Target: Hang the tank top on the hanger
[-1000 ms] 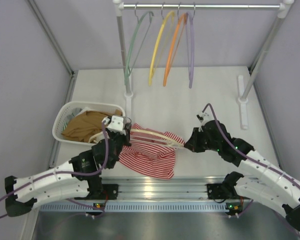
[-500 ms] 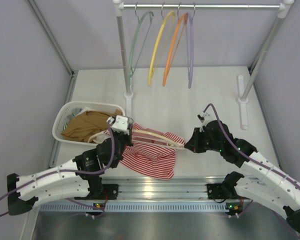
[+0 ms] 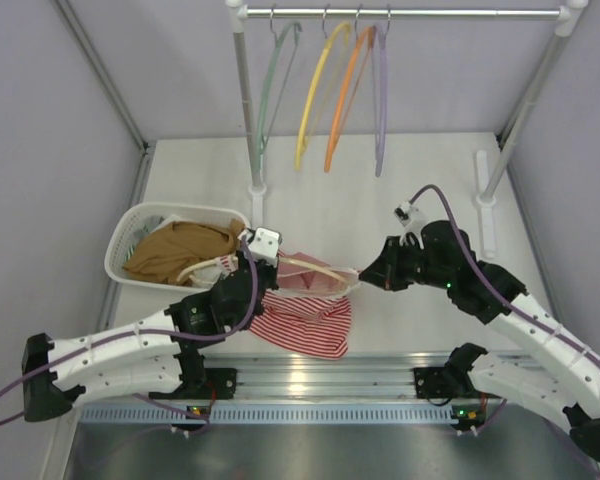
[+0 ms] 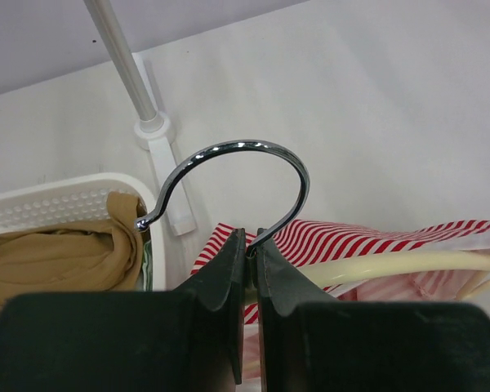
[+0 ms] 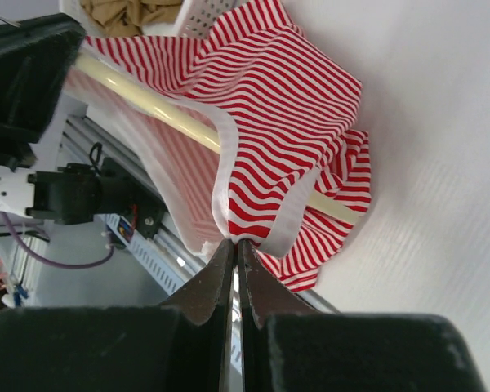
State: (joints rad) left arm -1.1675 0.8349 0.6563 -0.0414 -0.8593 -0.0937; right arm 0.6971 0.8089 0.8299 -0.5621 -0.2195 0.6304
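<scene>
Basket [image 3: 180, 208] beside tank top [image 3: 305, 325], perhaps touching.

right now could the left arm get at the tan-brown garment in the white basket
Probably not yet. The tan-brown garment lies close by in the open white basket, but the left fingers are shut on the pale cream plastic hanger's metal hook and would have to release it.

Five hangers: four on the one rail [image 3: 410, 13], namely green hanger [image 3: 270, 90], yellow hanger [image 3: 315, 95], orange hanger [image 3: 345, 95] and purple hanger [image 3: 381, 100], and one cream hanger [image 3: 315, 272]. At least three garments: one tank top [image 3: 305, 320], one tan garment [image 3: 175, 248] and one green-and-white striped garment. One basket [image 3: 125, 235]. Two grippers: left gripper [image 4: 251, 245] and right gripper [image 5: 234, 243].
</scene>
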